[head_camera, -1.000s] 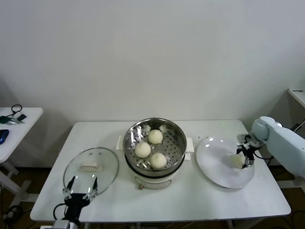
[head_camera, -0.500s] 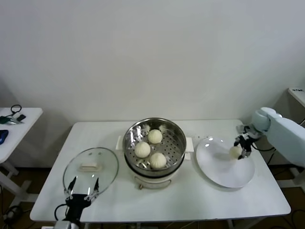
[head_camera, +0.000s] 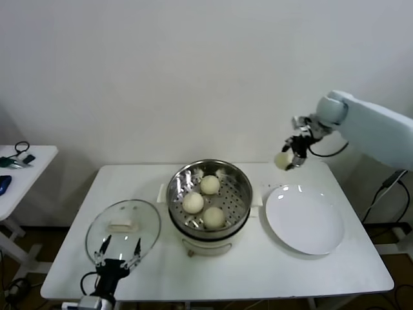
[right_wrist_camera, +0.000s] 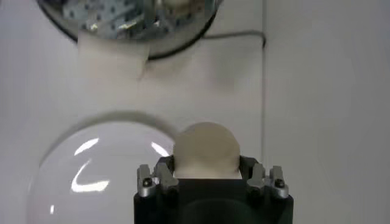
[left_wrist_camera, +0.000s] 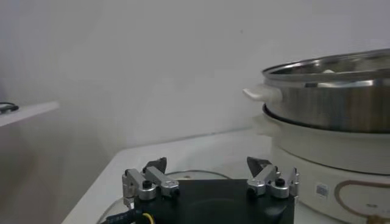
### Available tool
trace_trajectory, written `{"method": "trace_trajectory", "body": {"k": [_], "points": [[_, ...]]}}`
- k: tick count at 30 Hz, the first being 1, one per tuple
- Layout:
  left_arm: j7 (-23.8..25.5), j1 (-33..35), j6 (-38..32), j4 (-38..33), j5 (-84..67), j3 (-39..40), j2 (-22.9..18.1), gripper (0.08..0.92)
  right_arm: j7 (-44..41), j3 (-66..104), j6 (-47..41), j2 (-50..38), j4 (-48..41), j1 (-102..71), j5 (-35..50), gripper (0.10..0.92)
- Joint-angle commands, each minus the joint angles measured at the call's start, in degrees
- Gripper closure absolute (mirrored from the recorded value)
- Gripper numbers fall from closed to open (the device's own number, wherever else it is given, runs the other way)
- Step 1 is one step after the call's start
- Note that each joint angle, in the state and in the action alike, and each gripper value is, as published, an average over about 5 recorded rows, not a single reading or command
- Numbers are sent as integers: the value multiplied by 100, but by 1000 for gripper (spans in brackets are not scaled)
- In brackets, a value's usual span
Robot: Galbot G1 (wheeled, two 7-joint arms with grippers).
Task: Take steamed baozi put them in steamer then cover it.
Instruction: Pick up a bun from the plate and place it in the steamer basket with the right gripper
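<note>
White table (head_camera: 271,278) across the near field. At its centre, the steamer (head_camera: 210,200) (left_wrist_camera: 332,91) (right_wrist_camera: 125,27), lid off, with three baozi (head_camera: 210,185) (head_camera: 193,203) (head_camera: 214,217) resting on the perforated tray: one at the far side, one left, one near. Right of the steamer, a flat white plate (head_camera: 304,219) (right_wrist_camera: 91,176), bare. Left of the steamer, a glass lid (head_camera: 123,223) flat on the table, cream handle up.

High on the right, above the table's far right part and well clear of the plate: right gripper (head_camera: 291,155) (right_wrist_camera: 207,176), fingers clamped on the fourth baozi (head_camera: 282,159) (right_wrist_camera: 206,149), one finger on each side of the bun. Seen from the wrist, held over the plate's far edge, with the steamer's handle beyond.

Low at the table's near left edge, just short of the lid: left gripper (head_camera: 117,258) (left_wrist_camera: 210,179), fingers spread wide, holding nothing, touching nothing.
</note>
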Motion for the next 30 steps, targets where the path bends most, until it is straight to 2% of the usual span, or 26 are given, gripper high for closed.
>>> {"method": "trace_trajectory", "body": {"k": [1,6,15,30], "points": [[5,4,-15,-10,20,117,38,177,440,-1606,-614,848,1003,1467,2160,344],[-14,5,-60,-13,204,196,37,177,698,-1751,-844,1194,1319,1327,2455,336],[-25,81,-126,5,239,220,46,177,987,-1950,-1052,1720,1457,986,2444,338],[-49,-44,-94,76,157,172,55,177,1255,-2137,-1168,1806,1376,384,2055,330]]}}
